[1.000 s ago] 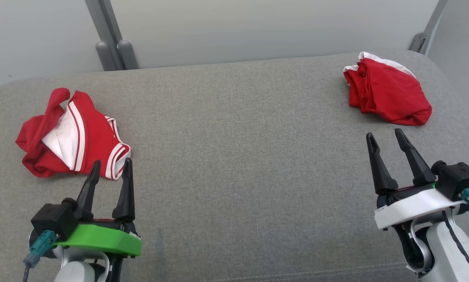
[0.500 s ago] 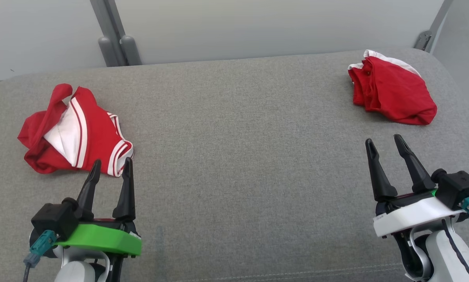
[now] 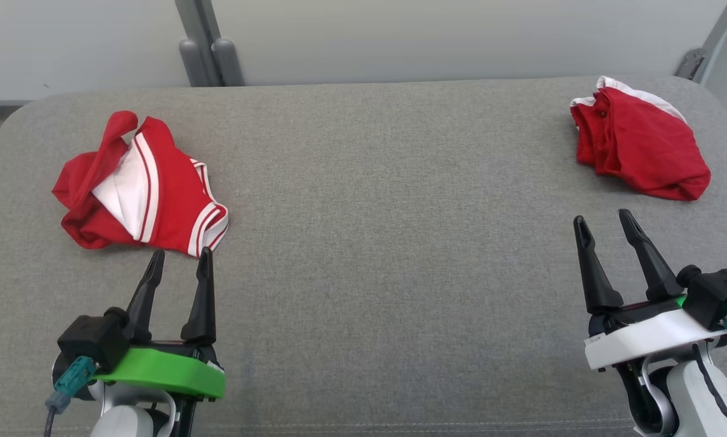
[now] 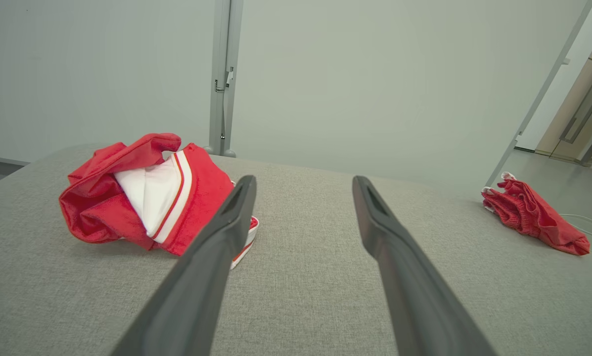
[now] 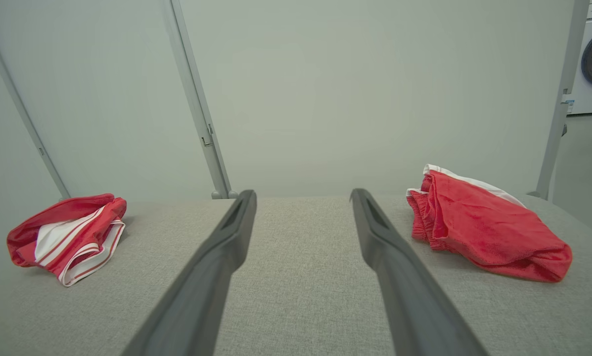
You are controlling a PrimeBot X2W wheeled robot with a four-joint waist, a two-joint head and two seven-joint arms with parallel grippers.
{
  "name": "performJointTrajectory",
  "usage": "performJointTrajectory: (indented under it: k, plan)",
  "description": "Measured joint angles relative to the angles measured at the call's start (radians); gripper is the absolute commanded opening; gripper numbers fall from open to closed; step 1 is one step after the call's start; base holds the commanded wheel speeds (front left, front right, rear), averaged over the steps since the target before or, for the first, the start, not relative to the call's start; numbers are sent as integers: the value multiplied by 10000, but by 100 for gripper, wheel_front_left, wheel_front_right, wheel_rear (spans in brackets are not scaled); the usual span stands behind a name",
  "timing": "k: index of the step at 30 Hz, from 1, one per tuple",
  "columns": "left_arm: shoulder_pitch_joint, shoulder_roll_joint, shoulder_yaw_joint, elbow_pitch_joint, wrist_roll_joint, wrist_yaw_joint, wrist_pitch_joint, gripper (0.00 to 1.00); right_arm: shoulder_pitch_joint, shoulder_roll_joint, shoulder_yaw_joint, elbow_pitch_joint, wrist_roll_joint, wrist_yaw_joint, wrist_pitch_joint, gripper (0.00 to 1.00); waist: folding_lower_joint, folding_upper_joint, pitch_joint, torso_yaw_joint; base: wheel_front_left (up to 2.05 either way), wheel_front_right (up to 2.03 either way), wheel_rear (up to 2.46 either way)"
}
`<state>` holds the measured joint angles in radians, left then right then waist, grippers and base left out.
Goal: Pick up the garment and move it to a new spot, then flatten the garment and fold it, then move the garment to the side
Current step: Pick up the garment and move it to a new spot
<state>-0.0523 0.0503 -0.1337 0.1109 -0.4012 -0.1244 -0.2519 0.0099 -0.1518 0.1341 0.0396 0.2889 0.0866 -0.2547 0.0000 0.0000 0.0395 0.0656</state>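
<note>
Shifting cam view only; L garment (image 3: 141, 188) stays put.

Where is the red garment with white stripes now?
In the head view the striped red garment lies crumpled at the left of the grey padded surface, just beyond the open left gripper.

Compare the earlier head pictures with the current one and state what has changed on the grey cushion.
The whole head view has slid to the right, so the camera turned; the things themselves did not move. Nothing was taken hold of or let go. The striped garment and the plain red garment lie crumpled as before on the cushion. The left gripper and right gripper stay open and empty.
</note>
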Motion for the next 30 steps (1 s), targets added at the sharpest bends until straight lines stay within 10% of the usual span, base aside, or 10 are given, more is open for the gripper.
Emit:
performJointTrajectory:
  k: [30]
  plan:
    - [-1679,708,583,61,82,-2,0,100,-1332,-222,1070,-167,-537,272,0,100,0,0,1497,1897,0,0,0]
